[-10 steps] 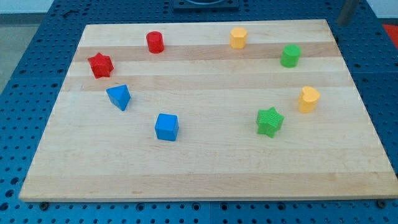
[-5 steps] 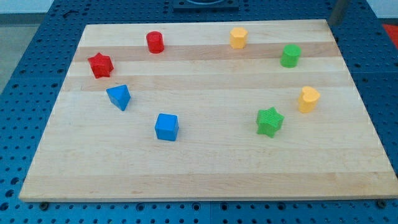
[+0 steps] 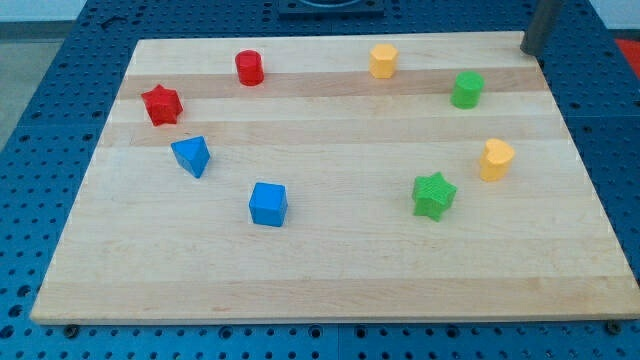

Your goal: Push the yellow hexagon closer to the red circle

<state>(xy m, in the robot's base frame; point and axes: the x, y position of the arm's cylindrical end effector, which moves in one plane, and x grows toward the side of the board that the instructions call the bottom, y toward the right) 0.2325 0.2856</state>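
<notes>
Step in hand: my tip [image 3: 528,52] is hanging at the top right corner of the wooden surface [image 3: 330,270], well apart from every block; I judge the approach is only starting.
Jaws: there are none to report; the arm is ending in a plain rod.
Yellow hexagon [image 3: 383,60]: it is sitting near the top edge, right of centre, untouched.
Red circle [image 3: 249,68]: it is standing near the top edge, well to the left of the hexagon, with bare wood lying between them.
Next move: the tip is needing to settle just right of the hexagon, then push it leftward along the top edge.
Neighbours: a green block [image 3: 466,89] is sitting right of the hexagon, near the tip's likely path in.
Others: a second yellow block [image 3: 495,159], a green star [image 3: 433,194], a blue cube [image 3: 267,204], a blue triangle [image 3: 191,155] and a red star [image 3: 160,104] are lying clear of the pushing line.
</notes>
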